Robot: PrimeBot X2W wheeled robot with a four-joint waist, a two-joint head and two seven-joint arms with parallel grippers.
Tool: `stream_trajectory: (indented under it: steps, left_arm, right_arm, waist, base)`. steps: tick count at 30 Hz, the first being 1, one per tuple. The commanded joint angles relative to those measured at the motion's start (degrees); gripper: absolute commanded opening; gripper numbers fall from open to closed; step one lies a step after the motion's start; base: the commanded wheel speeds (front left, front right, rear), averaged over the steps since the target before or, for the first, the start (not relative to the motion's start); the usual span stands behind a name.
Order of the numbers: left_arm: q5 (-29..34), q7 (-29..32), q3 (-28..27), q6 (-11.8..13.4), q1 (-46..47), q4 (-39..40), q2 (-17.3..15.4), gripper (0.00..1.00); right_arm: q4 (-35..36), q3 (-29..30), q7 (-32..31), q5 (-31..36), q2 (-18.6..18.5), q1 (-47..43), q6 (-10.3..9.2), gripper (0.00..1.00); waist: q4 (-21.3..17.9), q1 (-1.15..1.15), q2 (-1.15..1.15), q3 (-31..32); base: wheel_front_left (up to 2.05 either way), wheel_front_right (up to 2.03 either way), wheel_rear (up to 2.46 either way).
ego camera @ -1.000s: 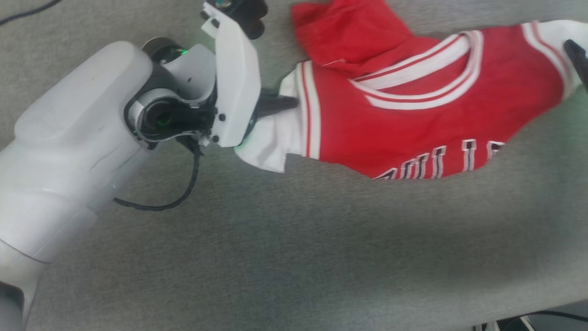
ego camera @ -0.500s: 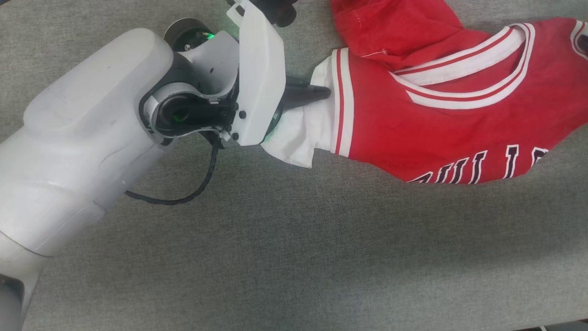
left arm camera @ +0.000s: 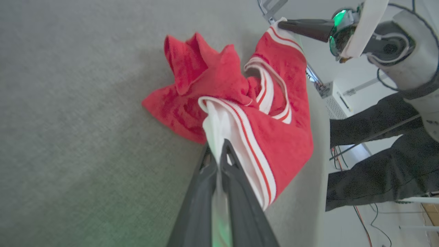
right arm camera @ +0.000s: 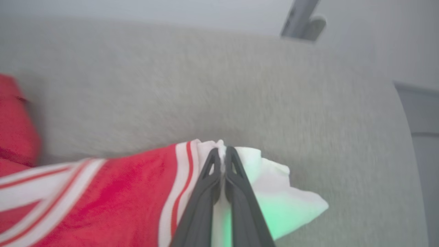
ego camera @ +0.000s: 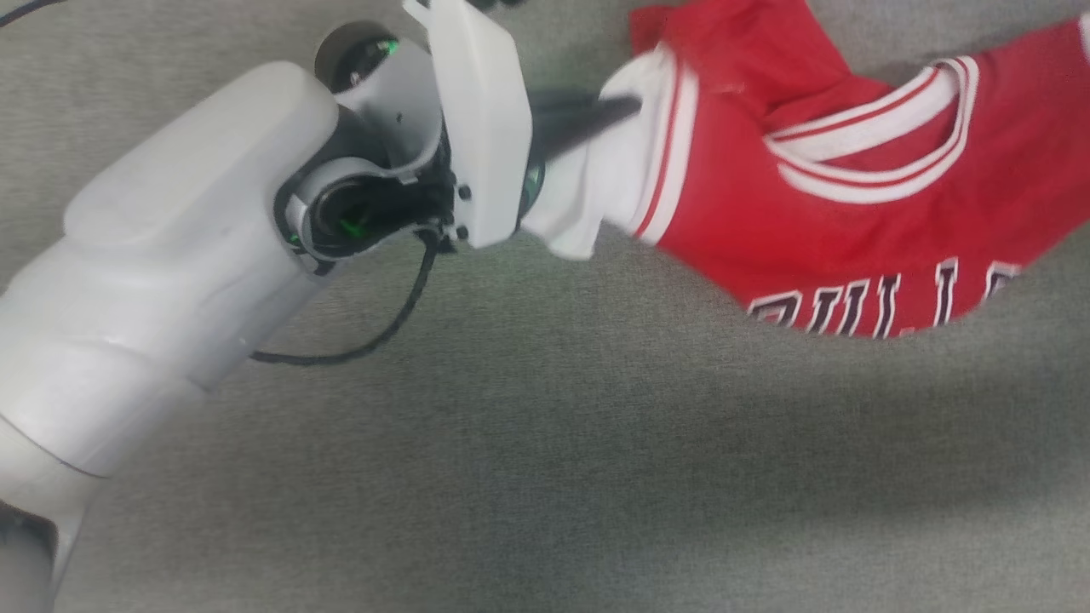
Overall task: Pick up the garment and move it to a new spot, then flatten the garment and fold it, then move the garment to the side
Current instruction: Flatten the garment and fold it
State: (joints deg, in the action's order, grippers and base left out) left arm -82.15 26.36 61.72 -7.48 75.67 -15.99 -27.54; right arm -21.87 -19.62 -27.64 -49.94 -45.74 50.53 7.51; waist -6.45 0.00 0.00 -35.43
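Observation:
The garment (ego camera: 809, 230) is a red jersey with white sleeves, striped trim and black-and-white lettering, stretched across the grey table. My left gripper (ego camera: 626, 106) is shut on one white sleeve. In the left wrist view its fingers (left arm camera: 217, 147) pinch that sleeve, with the garment (left arm camera: 274, 137) bunched beyond them. My right gripper (left arm camera: 281, 24) grips the far sleeve at the upper right of that view. In the right wrist view, the right gripper (right arm camera: 221, 151) is shut on a white sleeve of the garment (right arm camera: 120, 192).
A grey fabric table (ego camera: 545, 477) lies under everything. A black cable (ego camera: 375, 340) loops from my left wrist. Beyond the table's edge in the left wrist view are a white box (left arm camera: 337, 103) and cables on the floor.
The right gripper has shut on the far white sleeve. The head camera has shifted, so the garment sits further right in view. The left gripper keeps its hold on the sleeve.

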Motion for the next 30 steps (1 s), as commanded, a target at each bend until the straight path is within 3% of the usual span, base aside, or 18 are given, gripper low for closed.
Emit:
stream_trajectory:
  steps: [1,9,15,19,23,26,30]
  left_arm:
    - [0.4,-4.0,-1.3,0.0,-0.6,0.5,-0.7,0.00]
    - [0.3,-17.5,-5.4,0.0,0.0,0.3,-4.6,0.00]
    - [3.1,-23.6,-7.3,0.0,5.5,-7.7,-6.0,0.00]
    - [6.2,-27.6,-8.4,0.1,11.6,-15.6,-5.6,0.00]
    - [8.9,-33.8,-10.9,0.1,20.5,-26.8,-3.3,0.00]
    - [10.1,-37.5,-12.2,0.1,27.1,-33.0,-1.7,0.00]
    - [8.2,-39.7,-14.3,0.1,30.8,-36.3,0.6,0.00]
  right_arm:
    - [1.6,2.4,4.3,-0.4,-0.5,-0.6,-0.03,0.00]
    - [3.5,10.1,12.9,-0.2,3.1,1.1,-0.02,0.00]
    - [-5.2,16.5,18.1,6.5,12.3,12.5,-0.03,0.00]
    - [-11.3,18.9,20.9,11.0,17.2,21.3,-0.03,0.00]
    - [-19.9,22.6,26.6,16.7,22.9,32.9,-0.08,0.00]
    - [-25.7,25.3,31.0,20.2,25.4,40.5,-0.09,0.00]
    - [-31.8,26.8,35.0,23.8,26.0,46.2,-0.12,0.00]
  waist:
    - [1.7,0.00,0.00,2.8]
    - [4.7,0.00,0.00,6.7]
    - [5.9,0.00,0.00,6.2]
    - [5.7,0.00,0.00,5.0]
    - [4.6,0.00,0.00,4.3]
    - [3.9,0.00,0.00,4.3]
    - [4.3,0.00,0.00,4.5]
  base:
    - [0.00,0.00,0.00]
    - [0.00,0.00,0.00]
    - [0.00,0.00,0.00]
    - [0.00,0.00,0.00]
    - [0.00,0.00,0.00]
    - [0.00,0.00,0.00]
    - [0.00,0.00,0.00]
